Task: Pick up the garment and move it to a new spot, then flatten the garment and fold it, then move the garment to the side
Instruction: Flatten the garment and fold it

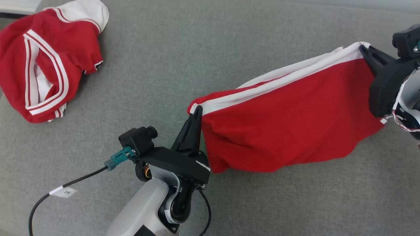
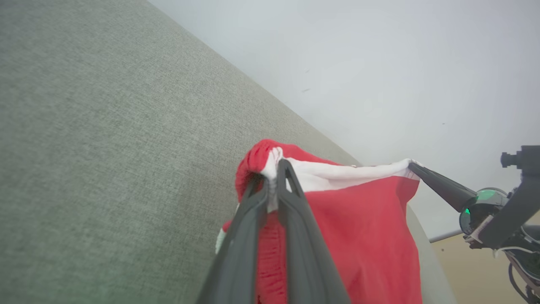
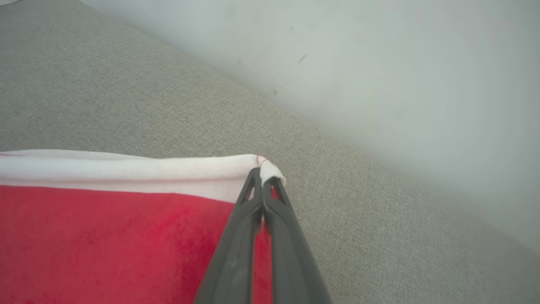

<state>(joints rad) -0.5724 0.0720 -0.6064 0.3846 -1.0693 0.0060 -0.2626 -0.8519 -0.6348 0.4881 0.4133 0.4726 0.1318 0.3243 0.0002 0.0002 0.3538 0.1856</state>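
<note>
Left gripper (image 1: 197,110) is pinched tight on one corner of the red garment (image 1: 288,114), fingers nearly together w/ white band cloth bunched between them. The right gripper (image 1: 363,48) is clamped flat on the opposite corner of the same band. Garment hangs stretched between the two over the grey upholstered surface (image 1: 210,39), right of centre in the head view, w/ the red body sagging in a loose belly below the band. Can't tell if the lowest fold touches the surface.

Risks, biggest first, as I judge them:
- Both holds are v. thin, just the tip of each corner. A sharp pull apart or a fast swing could slip a corner out. Garment would then drop in a heap & flattening starts over.
- Cloth hangs doubled, layers not aligned (an extra white edge shows behind the band). Laying it down like this prob. traps a crease or a folded-under panel.
- Second red-and-white garment (image 1: 49,65) lies crumpled at the far left of the surface, well apart. Setting down too far left could overlap the two.
- Black cable (image 1: 82,178) loops beside the L wrist. A low pass might drag it onto the cloth.

Writing: no brand or print visible on either garment. Small white tag (image 1: 64,191) on the cable carries a couple of dark marks, too small to read for sure.
</note>
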